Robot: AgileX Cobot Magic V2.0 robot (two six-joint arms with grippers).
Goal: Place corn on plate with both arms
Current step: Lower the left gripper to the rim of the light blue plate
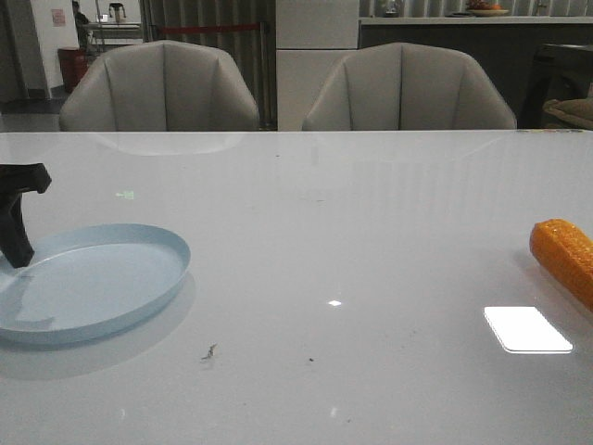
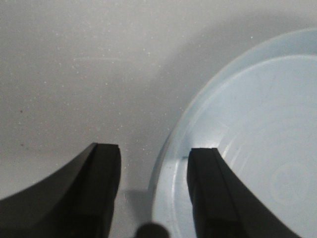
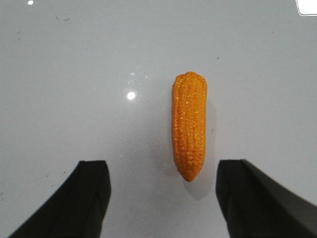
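The pale blue plate (image 1: 102, 278) sits on the white table at the front left. My left gripper (image 1: 18, 243) is at the plate's left rim, only partly in the front view. In the left wrist view the left gripper (image 2: 154, 154) is open and straddles the plate's rim (image 2: 173, 163), one finger over the table and one over the plate. The orange corn (image 1: 565, 260) lies on the table at the far right edge. In the right wrist view the right gripper (image 3: 163, 166) is open and empty above the table, with the corn's (image 3: 189, 124) tapered tip between the fingertips.
Two grey chairs (image 1: 162, 88) (image 1: 408, 88) stand behind the table's far edge. A bright light reflection (image 1: 526, 329) lies on the table in front of the corn. Small dark specks (image 1: 209, 352) sit near the table's middle front.
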